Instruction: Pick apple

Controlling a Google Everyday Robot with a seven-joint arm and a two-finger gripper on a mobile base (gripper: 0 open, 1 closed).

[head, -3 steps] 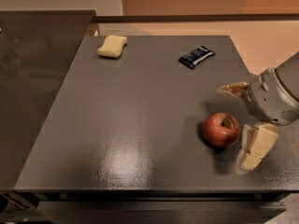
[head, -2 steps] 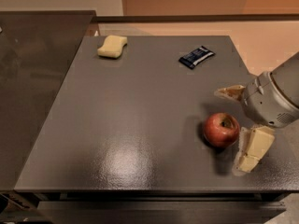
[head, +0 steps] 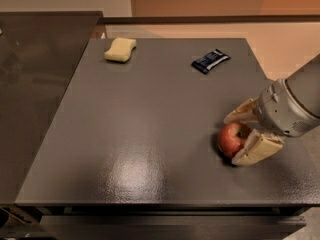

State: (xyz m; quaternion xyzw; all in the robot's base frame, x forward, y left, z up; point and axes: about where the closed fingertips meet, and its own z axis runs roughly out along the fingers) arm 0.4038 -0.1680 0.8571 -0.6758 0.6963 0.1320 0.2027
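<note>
The tool (head: 232,141) sits low over the counter (head: 150,134) near its front right corner as the view shows it. It reaches in from the right on a thick grey wrist (head: 295,106). Its two pale fingers (head: 255,149) are spread, with the apple (head: 228,139) between them. One finger lies along the far side of the fruit, by its top edge. The other lies along the near side and covers part of the apple's right flank. The near finger looks to be against the skin, though whether either finger presses firmly cannot be told. The apple is red and glossy, with a dark hollow showing at its top by the wrist. It rests on the counter, and its left half bulges out past the fingertips. The counter is dark grey and faintly speckled, with a bright patch of reflected light near the front middle. Two other things lie well apart from the apple along the far edge — a pale yellow sponge (head: 120,49) toward the far left corner, and a small dark blue packet (head: 210,60) with white print toward the far right, lying at a slant. To the left of the counter runs a darker, shinier surface (head: 40,84).
</note>
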